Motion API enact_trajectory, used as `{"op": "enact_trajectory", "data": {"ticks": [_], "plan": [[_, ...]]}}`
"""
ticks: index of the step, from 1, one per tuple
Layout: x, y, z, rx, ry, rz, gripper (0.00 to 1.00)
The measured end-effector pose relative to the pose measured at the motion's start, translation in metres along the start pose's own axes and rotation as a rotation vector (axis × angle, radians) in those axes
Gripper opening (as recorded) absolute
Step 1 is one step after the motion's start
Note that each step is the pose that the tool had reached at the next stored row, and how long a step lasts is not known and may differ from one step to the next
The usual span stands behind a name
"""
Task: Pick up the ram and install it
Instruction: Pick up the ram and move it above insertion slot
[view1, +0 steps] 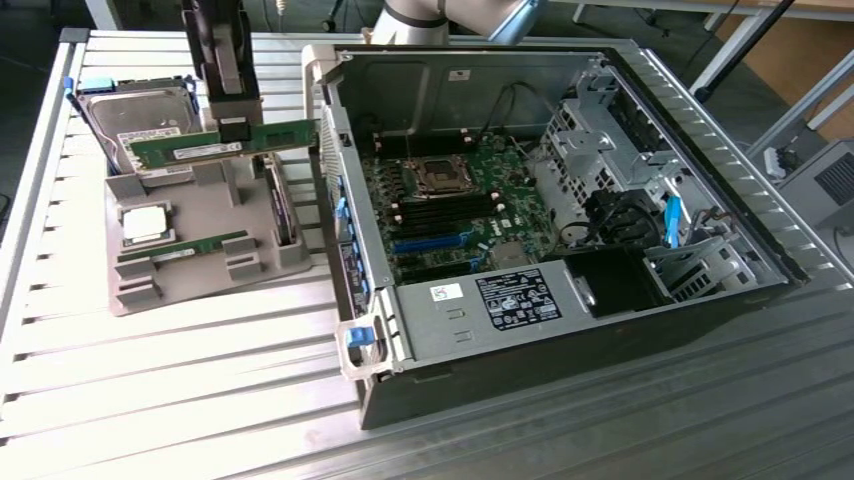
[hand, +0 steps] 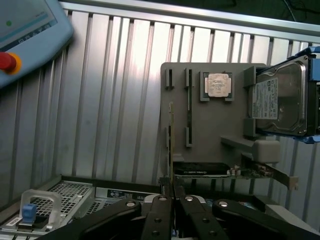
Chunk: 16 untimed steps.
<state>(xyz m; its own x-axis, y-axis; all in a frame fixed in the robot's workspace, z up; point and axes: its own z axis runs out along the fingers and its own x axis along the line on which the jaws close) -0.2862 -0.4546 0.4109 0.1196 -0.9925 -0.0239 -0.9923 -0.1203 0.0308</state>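
Exterior view: in the upper left of the frame the jaws are clamped on the ram (view1: 200, 147), holding it level over the grey tray (view1: 200, 205). A second green stick (view1: 180, 248) lies in a tray slot, near the silver CPU (view1: 144, 222). The hard drive (view1: 134, 112) stands at the tray's far end. The open computer case (view1: 441, 75) stands to the right on the slatted table (view1: 174, 380).

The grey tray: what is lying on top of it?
A hard drive, a silver CPU and one green memory stick. The held ram and the gripper cover the tray part behind them.
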Motion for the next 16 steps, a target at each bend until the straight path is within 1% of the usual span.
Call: {"op": "enact_trajectory", "data": {"ticks": [9,16], "plan": [[0.0004,-0.0031,-0.0001,-0.0001,0.0010,0.000,0.11],[0.0009,-0.0072,-0.0002,-0.0003,0.0029,0.000,0.11]]}}
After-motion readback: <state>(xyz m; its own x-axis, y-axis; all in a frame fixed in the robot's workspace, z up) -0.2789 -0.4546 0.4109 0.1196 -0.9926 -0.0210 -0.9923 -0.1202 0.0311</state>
